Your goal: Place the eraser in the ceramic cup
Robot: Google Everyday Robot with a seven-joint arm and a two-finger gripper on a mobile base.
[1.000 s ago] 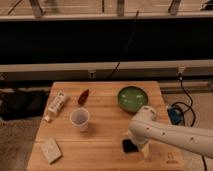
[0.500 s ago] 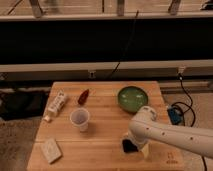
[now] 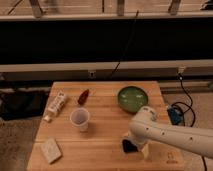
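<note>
The eraser (image 3: 127,146), a flat black block, lies on the wooden table (image 3: 100,145) near its front right, partly hidden under my arm. My gripper (image 3: 136,148) is at the end of the white arm that comes in from the right. It is lowered right at the eraser and stands open, with the block's right part covered by it. The ceramic cup (image 3: 80,119), small and whitish, stands upright to the left of the eraser, well apart from the gripper.
A wide green bowl (image 3: 132,97) sits at the back right. A white tube-like package (image 3: 56,105) and a small red object (image 3: 83,96) lie at the back left. A pale beige block (image 3: 51,150) rests at the front left. Cables and a blue object (image 3: 174,115) lie beyond the right edge.
</note>
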